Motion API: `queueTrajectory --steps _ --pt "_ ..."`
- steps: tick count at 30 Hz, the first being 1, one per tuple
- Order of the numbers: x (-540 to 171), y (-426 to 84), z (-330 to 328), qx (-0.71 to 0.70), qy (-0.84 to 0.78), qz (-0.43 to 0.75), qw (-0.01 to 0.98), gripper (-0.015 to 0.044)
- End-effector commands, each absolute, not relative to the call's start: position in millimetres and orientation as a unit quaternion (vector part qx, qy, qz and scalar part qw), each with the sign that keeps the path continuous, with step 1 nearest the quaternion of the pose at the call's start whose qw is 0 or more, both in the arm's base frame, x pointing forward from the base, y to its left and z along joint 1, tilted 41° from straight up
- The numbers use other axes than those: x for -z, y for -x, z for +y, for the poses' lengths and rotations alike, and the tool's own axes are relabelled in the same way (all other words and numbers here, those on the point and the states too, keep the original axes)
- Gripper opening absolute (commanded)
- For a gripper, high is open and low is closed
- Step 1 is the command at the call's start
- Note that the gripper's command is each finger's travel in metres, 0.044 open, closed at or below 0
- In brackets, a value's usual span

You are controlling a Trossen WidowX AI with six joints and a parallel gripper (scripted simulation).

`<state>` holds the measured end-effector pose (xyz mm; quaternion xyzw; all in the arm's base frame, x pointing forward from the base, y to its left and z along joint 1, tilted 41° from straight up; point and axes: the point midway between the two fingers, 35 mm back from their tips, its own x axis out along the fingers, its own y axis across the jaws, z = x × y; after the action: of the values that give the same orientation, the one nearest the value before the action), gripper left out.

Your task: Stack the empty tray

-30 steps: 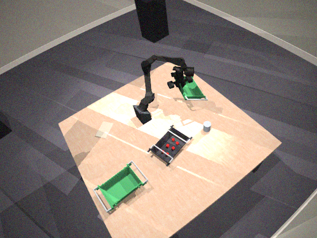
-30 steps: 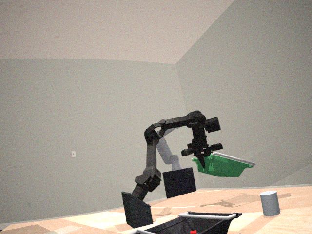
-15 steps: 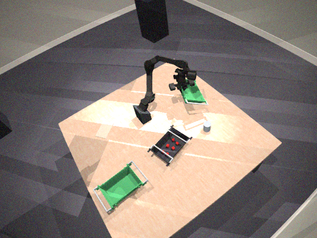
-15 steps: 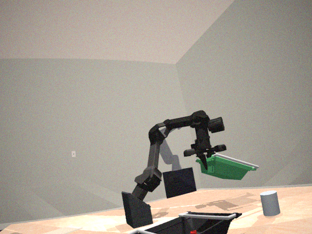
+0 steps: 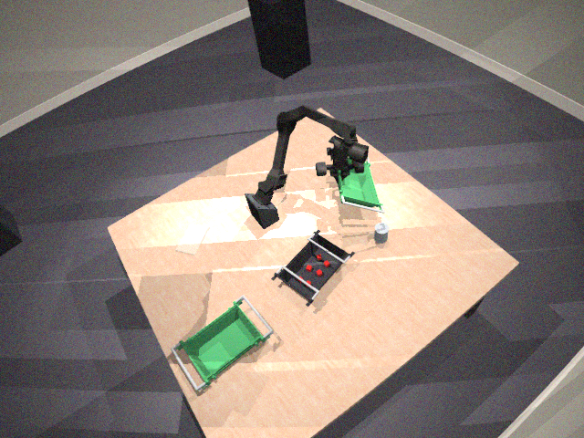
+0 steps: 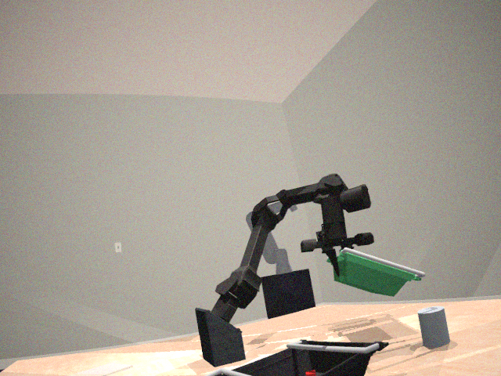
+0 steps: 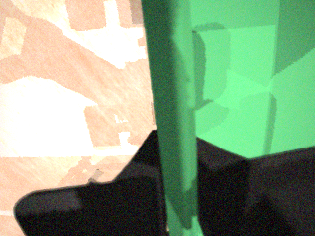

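Observation:
The loaded black tray (image 5: 297,260) (image 6: 264,364) stands on the table with several red blocks (image 5: 326,263) (image 6: 311,372) inside. Its near bar (image 5: 299,280) and far bar (image 5: 328,249) (image 6: 331,348) both lie across its top. My gripper (image 6: 337,270) (image 7: 164,136) is shut on one wall of an empty green tray (image 5: 360,191) (image 6: 370,276) (image 7: 246,64). It holds that tray in the air beyond the black tray, tilted, with its far-from-gripper side lower. A grey bar (image 5: 363,205) (image 6: 384,262) shows at one end of the held tray. The fingertips are hidden in the top view.
A grey-blue cylinder (image 5: 380,234) (image 6: 434,328) stands right of the black tray. Another empty green tray (image 5: 224,346) stands near the table's left edge, its bars (image 5: 255,316) (image 5: 187,370) out over its ends. A thin pale sheet (image 5: 192,240) lies left of the arm base (image 5: 263,212).

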<state>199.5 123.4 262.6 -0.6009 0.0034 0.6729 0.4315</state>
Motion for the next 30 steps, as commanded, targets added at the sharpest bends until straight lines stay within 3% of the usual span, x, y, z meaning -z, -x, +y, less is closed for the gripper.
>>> queueTrajectory --steps 1,30 --pt "-261.6 -215.4 115.1 -0.666 0.598 0.014 0.446 0.0" --pt "-199.3 -297.0 27.8 -0.662 0.517 0.134 0.526 0.0"
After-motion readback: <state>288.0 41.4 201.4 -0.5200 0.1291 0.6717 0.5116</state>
